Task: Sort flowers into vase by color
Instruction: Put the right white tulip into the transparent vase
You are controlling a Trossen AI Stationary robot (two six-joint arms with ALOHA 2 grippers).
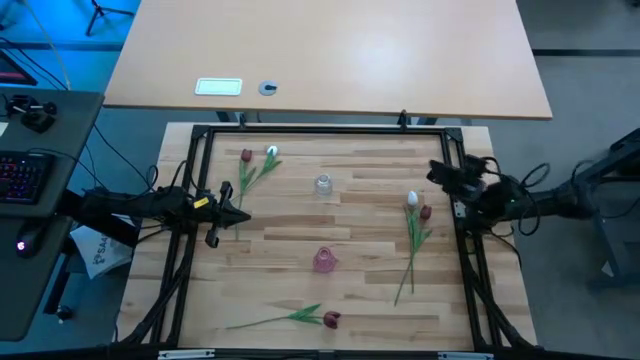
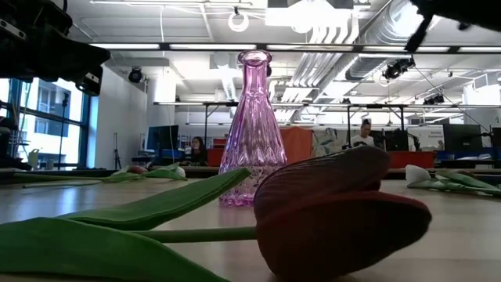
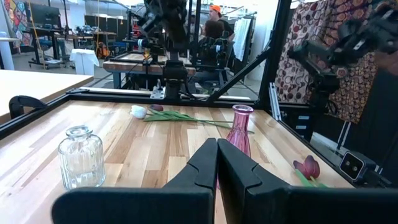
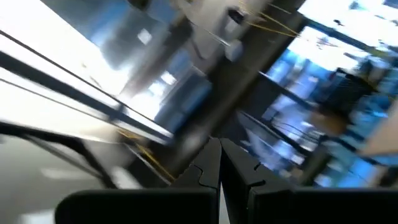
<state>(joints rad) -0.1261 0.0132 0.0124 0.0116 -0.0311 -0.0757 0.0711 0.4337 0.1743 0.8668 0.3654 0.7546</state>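
No tulip vased yet. Your left hand (image 1: 213, 238) and right hand (image 1: 437, 172) are pinched closed, empty. Artificial tulips (image 1: 412, 201) lie scattered on the wooden desk (image 1: 360, 300); pink glass vase (image 1: 324, 260) lower centre, clear glass vase (image 1: 322, 184) above. Next: open over a stem.

- Nothing I can read anywhere.
- White label (image 1: 218, 86) on the far table (image 1: 400, 60): print too small to make out.
- Paper (image 1: 98, 252) beside my left arm: marks illegible.
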